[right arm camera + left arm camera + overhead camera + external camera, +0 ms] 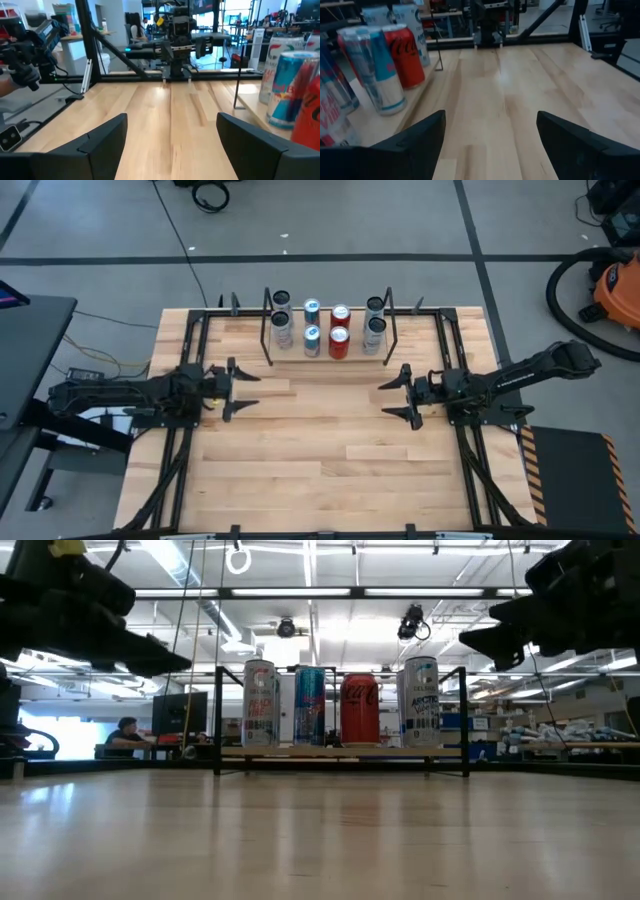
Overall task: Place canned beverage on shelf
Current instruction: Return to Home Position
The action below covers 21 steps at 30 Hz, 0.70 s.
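Note:
The shelf [298, 358] stands at the table's far middle, a light board [340, 752] between black rod end frames. Several cans stand upright on it in two rows: silver [258, 703], blue [309, 705], red [360, 708] and white [420, 700] in front. My left gripper [247, 390] hovers open at the table's left, fingers level and pointing right, nothing between them [490, 135]. My right gripper [384, 399] hovers open at the right, pointing left, nothing between its fingers [170, 135]. Both are nearer than the shelf and apart from it.
Bare butcher-block tabletop [320, 450] lies between and in front of the two grippers. Black frame rails [452, 340] run along the table's sides. An orange vacuum [610, 285] sits on the floor at far right. A person [128, 730] sits in the room behind.

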Available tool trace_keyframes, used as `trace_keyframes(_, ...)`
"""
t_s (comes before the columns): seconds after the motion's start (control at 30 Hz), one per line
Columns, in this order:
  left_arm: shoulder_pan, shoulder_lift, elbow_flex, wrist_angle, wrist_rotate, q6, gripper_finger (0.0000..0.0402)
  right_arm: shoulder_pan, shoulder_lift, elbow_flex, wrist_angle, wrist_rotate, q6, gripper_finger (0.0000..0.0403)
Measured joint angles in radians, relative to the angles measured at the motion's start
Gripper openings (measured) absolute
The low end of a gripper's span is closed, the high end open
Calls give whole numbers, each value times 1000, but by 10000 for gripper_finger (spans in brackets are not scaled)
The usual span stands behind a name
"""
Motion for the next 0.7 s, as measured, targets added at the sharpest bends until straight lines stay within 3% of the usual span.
trace_keyframes(0.4, 0, 1, -27, -7, 0, -4, 315, 0, 4, -15, -9, 1, 6, 315)
trace_keyframes(0.7, 0, 1, -27, -51, 0, 22, 315, 0, 76, -15, -28, 1, 14, 315)
